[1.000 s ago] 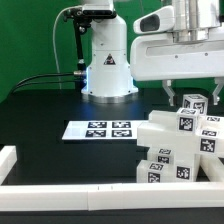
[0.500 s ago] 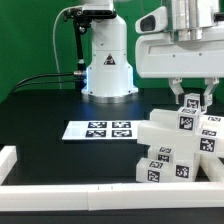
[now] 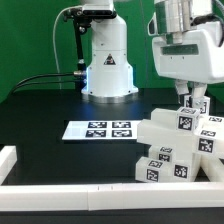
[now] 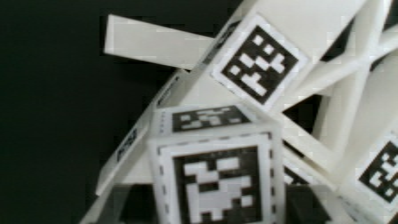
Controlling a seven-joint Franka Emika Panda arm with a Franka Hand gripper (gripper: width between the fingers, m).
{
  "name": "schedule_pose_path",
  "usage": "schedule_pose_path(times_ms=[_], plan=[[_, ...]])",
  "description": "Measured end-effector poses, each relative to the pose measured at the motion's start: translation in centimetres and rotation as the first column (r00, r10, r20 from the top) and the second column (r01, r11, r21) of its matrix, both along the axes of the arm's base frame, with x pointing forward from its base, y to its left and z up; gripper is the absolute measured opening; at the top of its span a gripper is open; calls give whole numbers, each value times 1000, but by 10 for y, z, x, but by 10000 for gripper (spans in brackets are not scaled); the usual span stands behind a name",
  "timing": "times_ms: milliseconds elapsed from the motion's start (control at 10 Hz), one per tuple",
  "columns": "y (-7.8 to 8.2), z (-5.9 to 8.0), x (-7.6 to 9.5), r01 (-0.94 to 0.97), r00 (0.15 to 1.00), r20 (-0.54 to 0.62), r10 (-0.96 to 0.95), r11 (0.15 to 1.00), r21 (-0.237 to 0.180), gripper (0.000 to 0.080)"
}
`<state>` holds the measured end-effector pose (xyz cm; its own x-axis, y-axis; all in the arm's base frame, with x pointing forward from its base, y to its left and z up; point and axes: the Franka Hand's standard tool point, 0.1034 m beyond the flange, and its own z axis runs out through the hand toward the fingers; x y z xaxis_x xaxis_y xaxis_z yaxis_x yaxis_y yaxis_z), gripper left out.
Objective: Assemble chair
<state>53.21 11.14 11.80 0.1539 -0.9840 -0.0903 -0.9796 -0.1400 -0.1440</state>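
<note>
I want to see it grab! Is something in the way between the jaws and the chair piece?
Nothing visible is in the way. The gripper is already right at the top chair piece, with a finger on each side of it.

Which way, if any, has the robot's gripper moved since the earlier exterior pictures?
Yes. Judged against the fixed flat white marker board, the gripper has tilted and turned almost on the spot, while its jaws have closed on the small white tagged chair block.
</note>
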Motion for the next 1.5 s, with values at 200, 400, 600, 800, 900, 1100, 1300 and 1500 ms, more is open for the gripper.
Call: schedule_pose_path(times_ms=[200, 400, 600, 800, 900, 1100, 1300, 1500], plan=[[-4, -1, 1, 80, 997, 8, -80, 997, 11, 286], [-3, -1, 1, 42, 999, 12, -42, 999, 6, 288], [3, 4, 5, -105, 994, 22, 106, 994, -23, 496], [4, 1, 4, -454, 888, 36, 458, 887, -88, 639], [10, -1, 0, -553, 830, 27, 557, 827, -100, 639], [11, -1, 0, -659, 746, 21, 666, 742, -123, 648], [11, -2, 0, -754, 646, 15, 763, 641, -145, 648], [13, -2, 0, -882, 445, -20, 895, 434, -186, 648]])
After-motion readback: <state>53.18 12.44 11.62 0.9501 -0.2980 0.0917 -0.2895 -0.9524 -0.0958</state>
